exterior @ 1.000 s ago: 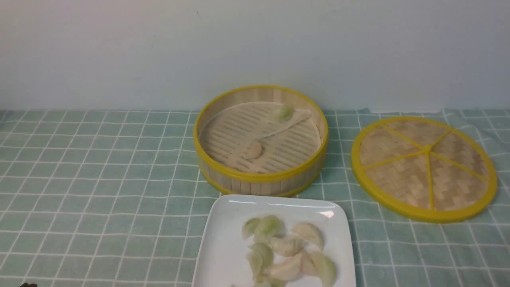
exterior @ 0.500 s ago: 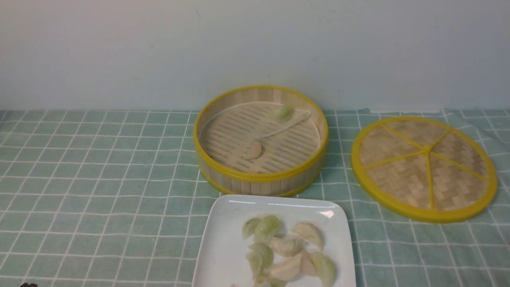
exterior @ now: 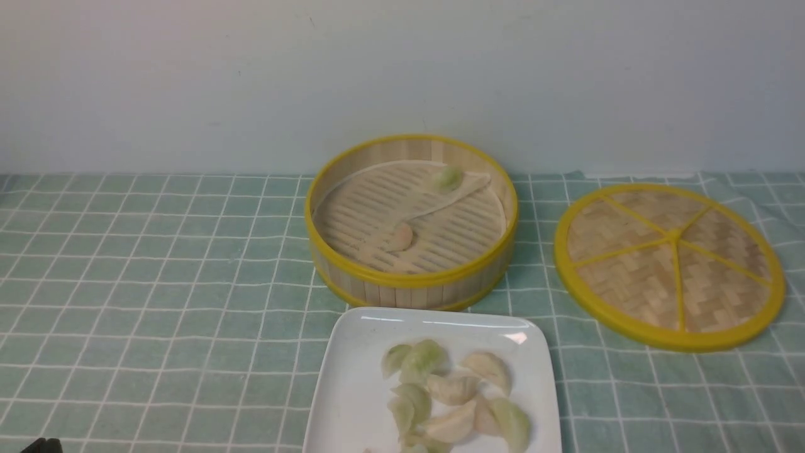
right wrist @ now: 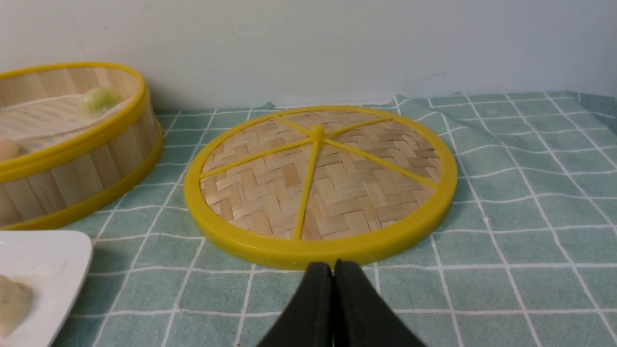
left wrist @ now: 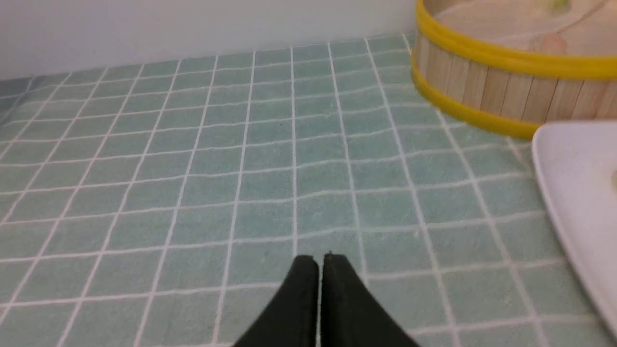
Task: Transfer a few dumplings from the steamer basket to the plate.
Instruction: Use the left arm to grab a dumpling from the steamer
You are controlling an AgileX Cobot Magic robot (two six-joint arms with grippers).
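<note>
Nearest me are the two arms, drawn back on either side of the plate [exterior: 352, 377]. The left pincer [left wrist: 320, 262] points forward over the cloth to the plate's left, its tips drawn together with nothing between them; the right pincer [right wrist: 332, 267] is just as narrow and empty, aimed toward the yellow-spoked disc [exterior: 723, 277] on the right. A cluster of dumplings already lies on the plate.

Beyond it, just past the plate's far edge, sits the steamer basket [exterior: 412, 279]. Two dumplings lie inside: a pinkish one [exterior: 402, 236] in the nearer half, its long axis running roughly near to far, and a pale green one [exterior: 448, 178] by the far wall, right of centre. Both are forward of the pincers, to the left one's right and the right one's left. I can't say which arm is nearer; either would have to open, reach inward and clear the rim.
</note>
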